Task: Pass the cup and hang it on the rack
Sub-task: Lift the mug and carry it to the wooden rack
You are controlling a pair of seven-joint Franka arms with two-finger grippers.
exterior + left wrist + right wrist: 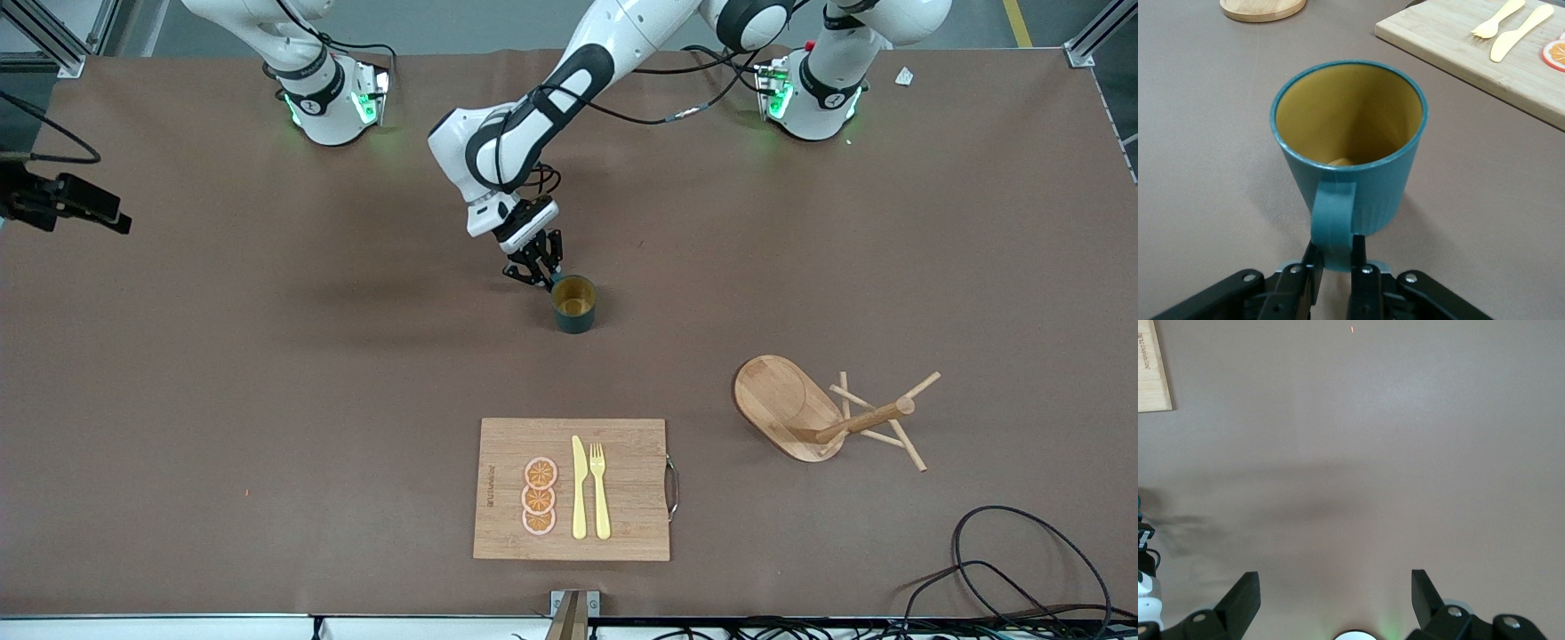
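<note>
The dark teal cup with a yellow-ochre inside stands upright near the table's middle. My left gripper reaches down beside it and is shut on its handle. In the left wrist view the handle sits pinched between the two black fingers of the left gripper, and the cup rests on the table. The wooden rack stands nearer the front camera, toward the left arm's end; its base shows in the left wrist view. My right gripper hangs open over bare table, holding nothing.
A wooden cutting board with orange slices, a yellow knife and a fork lies near the front edge; it also shows in the wrist views as the board and a board corner. Black cables coil at the front corner by the rack. A dark device juts in at the right arm's end.
</note>
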